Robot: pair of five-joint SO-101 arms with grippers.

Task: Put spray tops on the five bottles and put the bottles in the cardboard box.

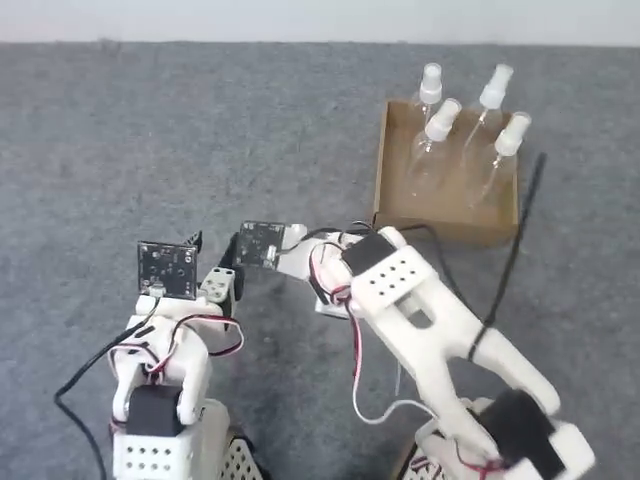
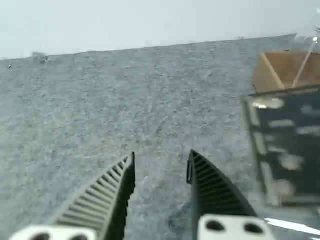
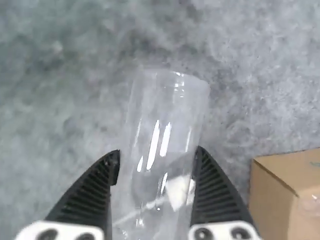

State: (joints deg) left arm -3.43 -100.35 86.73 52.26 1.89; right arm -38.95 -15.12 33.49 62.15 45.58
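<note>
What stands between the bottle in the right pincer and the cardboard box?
Nothing visible. The right pincer holds the bottle over bare carpet, with the cardboard box close beside it. Four capped bottles stand inside the box and take up much of it.

The cardboard box (image 1: pixel 470 232) sits open-topped at the far right of the table, brown and shallow. Four clear bottles (image 1: pixel 428 150) stand inside it, close together in two rows and leaning a little, each fitted with a white spray top (image 1: pixel 431 83). The fifth bottle (image 3: pixel 165 130), clear and cylindrical, is clasped between the right hand's (image 3: pixel 156 151) fingers just above the grey table, near a corner of the box; whether it carries a top cannot be told.
</note>
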